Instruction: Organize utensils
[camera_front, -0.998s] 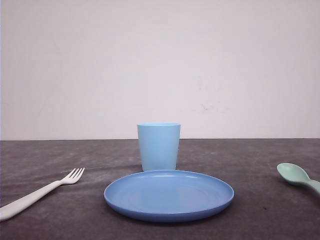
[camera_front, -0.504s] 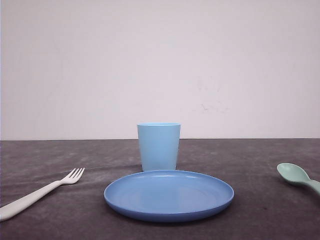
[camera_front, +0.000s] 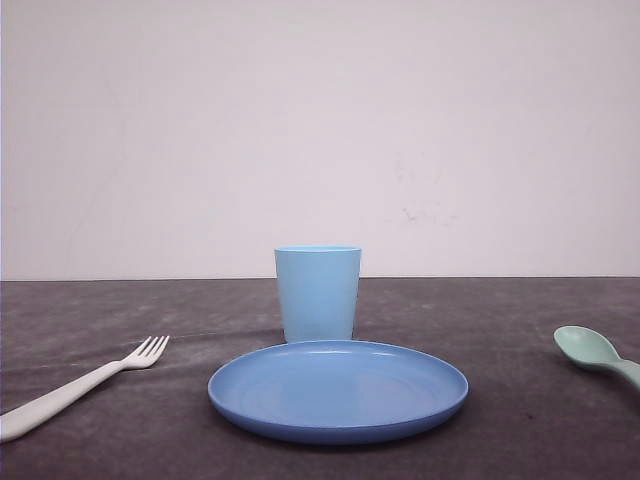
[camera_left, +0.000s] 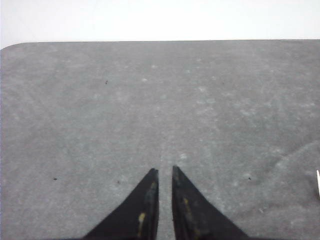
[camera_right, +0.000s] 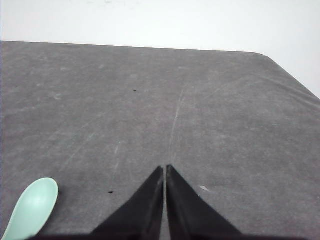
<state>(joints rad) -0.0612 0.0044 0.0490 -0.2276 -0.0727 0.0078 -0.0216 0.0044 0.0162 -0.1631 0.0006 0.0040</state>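
Observation:
The white fork (camera_front: 80, 385) lies on the dark table at the front left, its tines pointing toward the middle. Far right on the table is the mint-green spoon (camera_front: 590, 348), bowl up; its bowl (camera_right: 32, 207) also shows in the right wrist view, off to one side of my right gripper (camera_right: 165, 167). That gripper is shut and holds nothing, hovering over bare table. My left gripper (camera_left: 165, 171) is shut too, with only a thin slit between its fingers and nothing in them. It hangs over bare table.
A round blue plate (camera_front: 335, 428) sits at the front centre with a light blue cup (camera_front: 317, 293) upright just behind it. The grey table's rounded far corners show in both wrist views, with a white wall beyond.

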